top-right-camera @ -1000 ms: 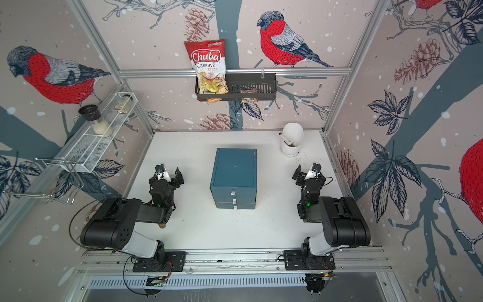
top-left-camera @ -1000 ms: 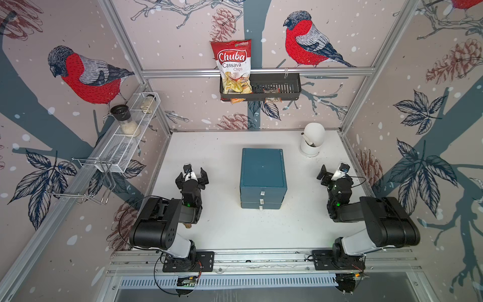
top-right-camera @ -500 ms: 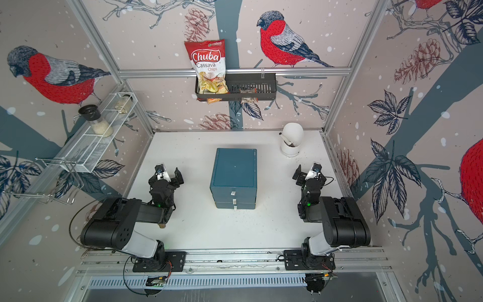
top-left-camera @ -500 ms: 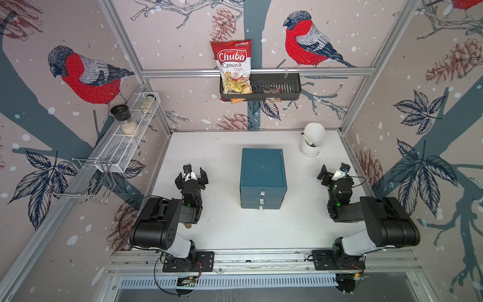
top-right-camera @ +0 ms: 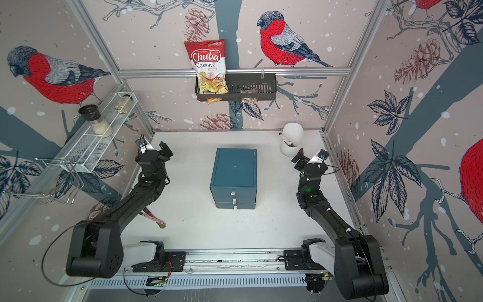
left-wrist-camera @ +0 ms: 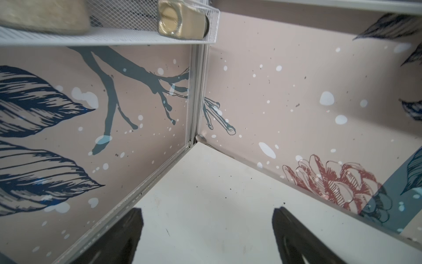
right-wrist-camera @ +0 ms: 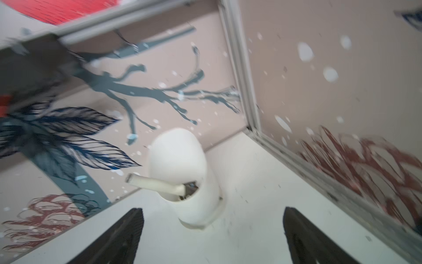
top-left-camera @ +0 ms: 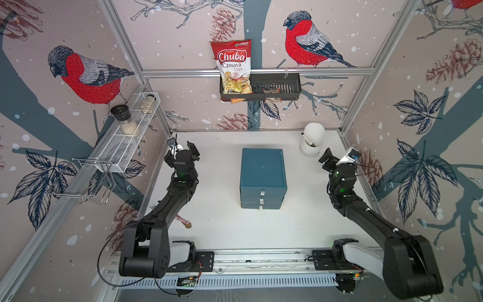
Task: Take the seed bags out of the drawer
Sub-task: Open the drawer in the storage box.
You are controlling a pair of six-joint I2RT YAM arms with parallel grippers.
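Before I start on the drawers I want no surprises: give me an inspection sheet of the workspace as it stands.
Surface: white table, lightly speckled with crumbs.
Job's things: seed bags nothing seen; blue drawer unit, all three drawers shut.
Clutter: white scoop container at back; pink stick under left arm.
Grippers: left gripper open, empty; right gripper open, empty.
Cables: black cable loop beside left arm's base.
Surroundings: Chuba chips bag in black wall basket; jars on mesh shelf.

Drawer contents hidden, perhaps seed bags
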